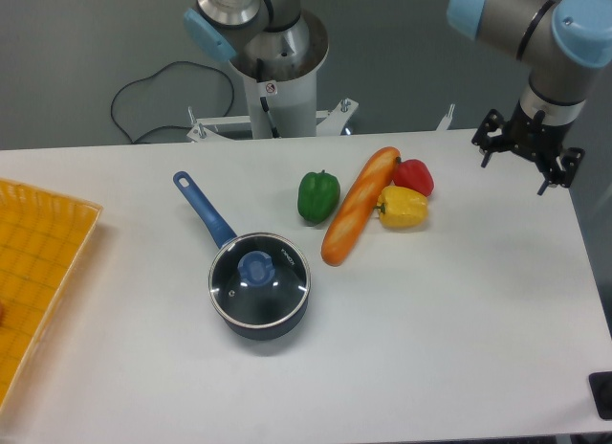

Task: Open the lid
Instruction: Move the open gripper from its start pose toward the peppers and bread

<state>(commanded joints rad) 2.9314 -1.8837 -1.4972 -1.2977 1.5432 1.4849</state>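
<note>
**Black gripper high at the far right, lid on the pan**

Black-fingered, the one gripper (529,157) hangs over the table's (459,329) right rear edge, holding nothing; whether its fingers are spread I cannot tell. Nearest to its left lie three peppers (one red (414,176), one yellow (403,208), one green (317,195)) and one baguette (358,206). Well away to its lower left, one lid (259,278) sits closed on one saucepan (263,320). One yellow tray (33,272) lies farthest left.
</note>
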